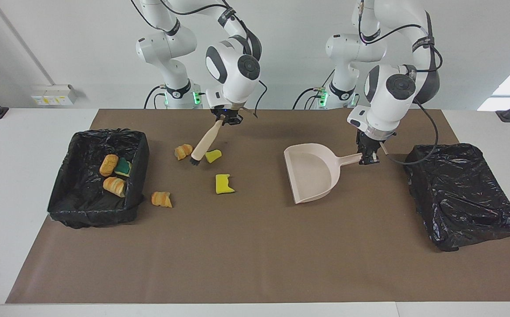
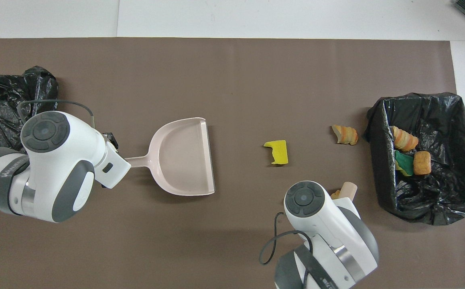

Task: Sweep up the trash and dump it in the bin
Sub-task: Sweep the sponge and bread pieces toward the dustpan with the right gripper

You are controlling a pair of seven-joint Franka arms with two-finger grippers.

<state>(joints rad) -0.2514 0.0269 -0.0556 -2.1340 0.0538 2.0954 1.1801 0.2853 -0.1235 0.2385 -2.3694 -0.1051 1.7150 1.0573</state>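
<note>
Now, going from the left of the facing view to its right:

Bin (image 1: 98, 180): middle left of the frame, lined in black plastic; three pieces of trash lie in it already.

Loose trash: four pieces on the brown mat, left of centre. Two bread pieces (image 1: 161, 199) (image 1: 183, 151), and two yellow sponge pieces (image 1: 213, 155) (image 1: 224, 184).

Handling of trash: I judge the pieces very light and soft, so they may roll or hop under the bristles. Better to push them low and slowly than to pinch them.

Brush (image 1: 203, 144): long axis slanted, handle end at upper right, bristles at lower left, between the upper bread piece and the upper sponge piece.

Right gripper (image 1: 225, 119): upper centre-left, jaws clenched on the brush handle.

Dustpan (image 1: 310, 171): right of centre; open mouth faces the trash, handle points to the right of the frame.

Left gripper (image 1: 366, 157): jaws clenched on the dustpan handle end.

Second black bag (image 1: 461, 196): far right on the worktop.
</note>
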